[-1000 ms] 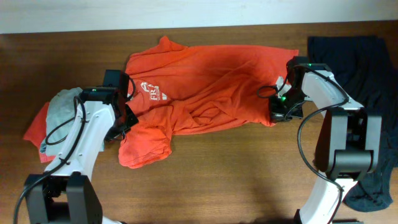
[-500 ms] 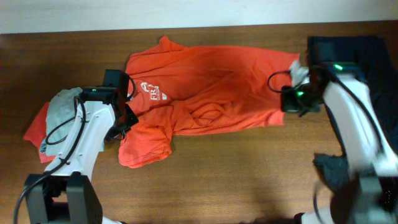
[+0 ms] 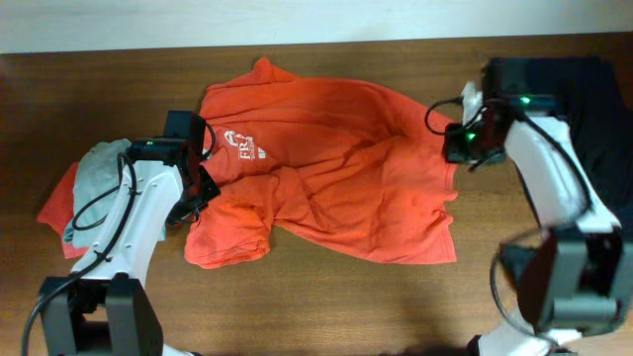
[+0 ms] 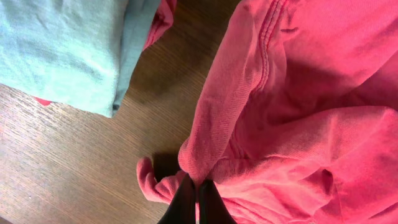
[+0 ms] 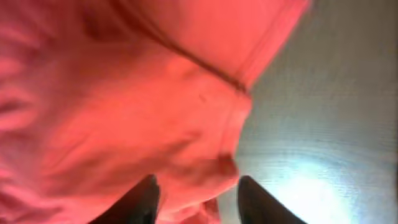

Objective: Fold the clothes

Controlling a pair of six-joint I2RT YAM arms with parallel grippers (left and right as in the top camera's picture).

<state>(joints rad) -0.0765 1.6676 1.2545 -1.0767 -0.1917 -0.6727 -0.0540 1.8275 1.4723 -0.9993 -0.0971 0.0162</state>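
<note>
While the left gripper grips it, the shirt (image 3: 336, 188) sprawls.

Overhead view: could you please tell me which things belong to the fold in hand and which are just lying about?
In hand: orange T-shirt, left gripper holding it.
Lying about: grey garment, dark garment.

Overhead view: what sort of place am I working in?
Probably a tabletop laundry-folding station, lab or home unclear: a wooden table, an orange T-shirt spread across it, a grey garment and dark clothes at its sides.
</note>
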